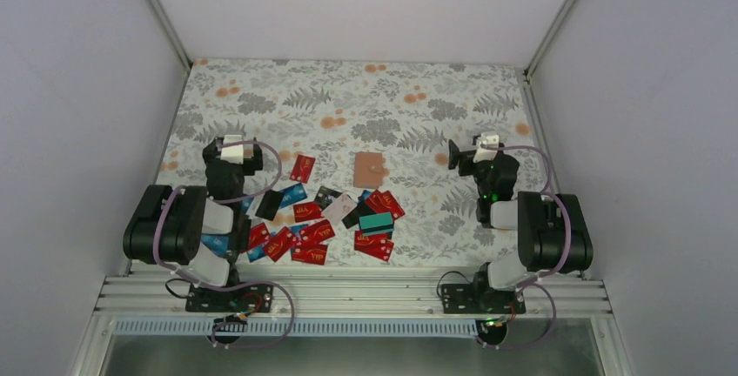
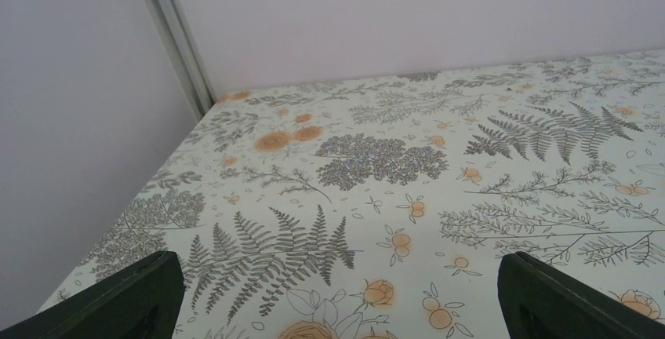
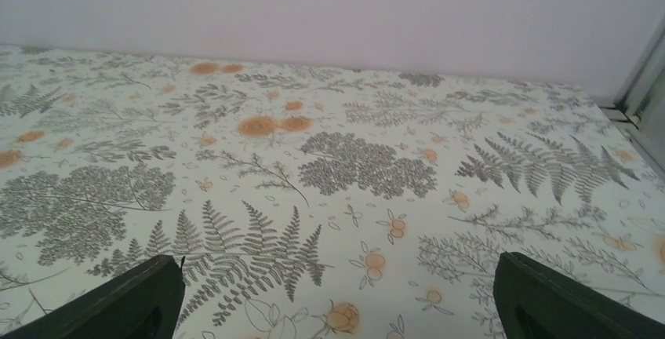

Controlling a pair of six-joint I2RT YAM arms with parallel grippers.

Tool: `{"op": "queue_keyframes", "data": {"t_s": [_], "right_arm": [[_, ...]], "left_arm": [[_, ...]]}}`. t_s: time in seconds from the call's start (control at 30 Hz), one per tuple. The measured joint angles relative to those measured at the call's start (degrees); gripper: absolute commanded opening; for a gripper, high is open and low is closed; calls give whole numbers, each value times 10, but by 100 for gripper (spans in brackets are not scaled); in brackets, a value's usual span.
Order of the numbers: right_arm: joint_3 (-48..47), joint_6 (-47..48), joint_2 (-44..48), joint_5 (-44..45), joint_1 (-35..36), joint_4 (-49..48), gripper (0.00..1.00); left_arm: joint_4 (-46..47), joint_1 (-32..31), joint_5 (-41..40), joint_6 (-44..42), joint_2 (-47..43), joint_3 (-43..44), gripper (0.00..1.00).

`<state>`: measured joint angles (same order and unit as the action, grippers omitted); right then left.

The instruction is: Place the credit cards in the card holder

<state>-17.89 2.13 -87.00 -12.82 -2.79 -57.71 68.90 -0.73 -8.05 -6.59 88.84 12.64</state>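
Note:
The tan card holder [image 1: 369, 169] lies shut on the floral table, just behind a scatter of credit cards [image 1: 311, 232]: mostly red, with blue, black, a teal one [image 1: 376, 222] and a pale one [image 1: 338, 209]. My left gripper [image 1: 233, 151] sits left of the cards, open and empty; its wide-apart fingertips [image 2: 125, 296] frame only bare tablecloth. My right gripper [image 1: 474, 151] sits right of the holder, open and empty, with fingertips [image 3: 549, 296] wide apart. No card or holder shows in either wrist view.
White walls with metal corner posts [image 1: 161, 10] enclose the table on three sides. A metal rail [image 1: 348, 293] runs along the near edge by the arm bases. One red card [image 1: 302, 168] lies apart, behind the pile.

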Motion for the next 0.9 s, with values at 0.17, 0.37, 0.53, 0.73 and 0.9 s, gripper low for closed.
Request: {"op": "queue_keyframes", "data": {"t_s": [0.17,0.37,0.53,0.73,0.9], "right_arm": [[0,-6,-1,-16,-3,-19,100],[0,-7,-1,-21,-3,-27,100],[0,-9,-1,-22,-3,-29,100],[0,-9,-1,-22,-3,-29,100],[0,-9,-1,-22,-3,-29,100]], "left_arm": [[0,0,1,0,0,2,100],[0,0,2,0,0,2,100],[0,0,2,0,0,2,100],[0,0,2,0,0,2,100],[0,0,2,0,0,2,100]]}}
